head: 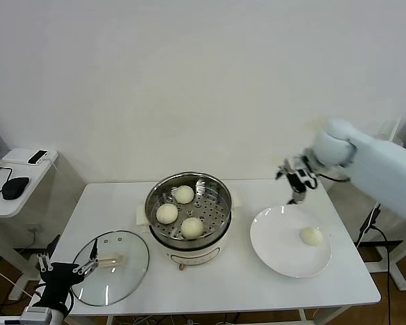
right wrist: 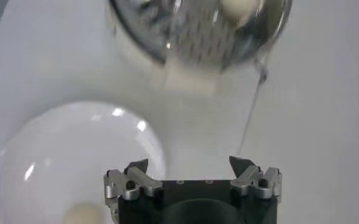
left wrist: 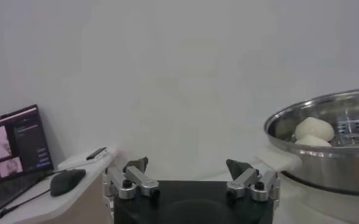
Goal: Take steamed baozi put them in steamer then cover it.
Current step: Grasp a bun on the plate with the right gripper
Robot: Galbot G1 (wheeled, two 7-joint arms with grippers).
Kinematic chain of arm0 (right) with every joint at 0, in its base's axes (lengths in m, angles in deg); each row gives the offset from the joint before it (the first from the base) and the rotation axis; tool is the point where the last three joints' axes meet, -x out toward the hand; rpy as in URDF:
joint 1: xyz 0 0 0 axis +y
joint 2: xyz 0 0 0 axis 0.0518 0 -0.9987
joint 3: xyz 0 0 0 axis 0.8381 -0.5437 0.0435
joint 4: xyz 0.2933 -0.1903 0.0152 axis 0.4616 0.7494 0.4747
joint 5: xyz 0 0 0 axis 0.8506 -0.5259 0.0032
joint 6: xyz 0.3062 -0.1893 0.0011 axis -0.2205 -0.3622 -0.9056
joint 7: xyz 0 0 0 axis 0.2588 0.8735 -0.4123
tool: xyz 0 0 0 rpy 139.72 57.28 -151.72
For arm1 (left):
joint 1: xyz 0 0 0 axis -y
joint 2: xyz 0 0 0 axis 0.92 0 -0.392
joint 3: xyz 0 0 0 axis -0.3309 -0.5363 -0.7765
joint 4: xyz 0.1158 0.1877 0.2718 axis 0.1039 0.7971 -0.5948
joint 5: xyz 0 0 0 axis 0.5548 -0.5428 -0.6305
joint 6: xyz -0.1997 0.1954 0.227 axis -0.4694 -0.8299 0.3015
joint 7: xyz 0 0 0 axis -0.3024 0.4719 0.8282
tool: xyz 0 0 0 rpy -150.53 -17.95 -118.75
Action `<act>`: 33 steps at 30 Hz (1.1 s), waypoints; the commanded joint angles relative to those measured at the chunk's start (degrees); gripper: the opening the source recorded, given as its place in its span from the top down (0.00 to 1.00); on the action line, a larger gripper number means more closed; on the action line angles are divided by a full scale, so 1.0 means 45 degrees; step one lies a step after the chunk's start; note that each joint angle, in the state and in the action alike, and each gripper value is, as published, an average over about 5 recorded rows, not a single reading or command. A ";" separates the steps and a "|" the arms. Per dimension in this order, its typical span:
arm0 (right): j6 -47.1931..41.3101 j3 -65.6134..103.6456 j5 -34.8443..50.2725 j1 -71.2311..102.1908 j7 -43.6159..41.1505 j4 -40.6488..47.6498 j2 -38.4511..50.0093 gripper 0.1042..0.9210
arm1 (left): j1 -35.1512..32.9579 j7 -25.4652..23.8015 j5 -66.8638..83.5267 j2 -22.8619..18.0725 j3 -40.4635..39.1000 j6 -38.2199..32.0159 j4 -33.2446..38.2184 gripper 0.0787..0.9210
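The steel steamer [head: 220,196] stands mid-table on its white base and holds three baozi [head: 184,194] on its perforated tray. One baozi [head: 312,235] lies on the white plate [head: 274,240] at the right. The glass cover [head: 132,267] with a cream handle lies flat at the front left. My right gripper [head: 296,183] is open and empty, above the table behind the plate; its wrist view shows the plate [right wrist: 57,158], that baozi [right wrist: 81,214] and the steamer [right wrist: 197,36]. My left gripper [head: 71,269] is open, raised above the table's front left corner beside the cover; the steamer [left wrist: 325,140] shows in its view.
A small side table [head: 13,196] at the left carries a black mouse [head: 15,187] and a phone [head: 37,157]. A laptop [left wrist: 14,143] shows in the left wrist view. A thin cable [right wrist: 249,115] runs from the steamer's base across the table.
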 commanded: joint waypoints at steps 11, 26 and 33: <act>0.0457 0.4759 -0.2914 0.6239 0.0131 0.1424 0.0952 0.12 | -0.0226 -0.0014 -0.0116 -0.0019 0.0138 0.0005 -0.0037 0.12; 0.0926 0.4843 -0.4028 0.6445 0.0624 0.2955 -0.0636 0.12 | -0.0222 -0.0111 -0.0011 -0.0020 0.0090 0.0039 -0.0089 0.12; 0.1022 0.4835 -0.4219 0.6388 0.0802 0.3549 -0.1220 0.12 | -0.0240 -0.0130 -0.0001 -0.0018 0.0117 0.0031 -0.0124 0.12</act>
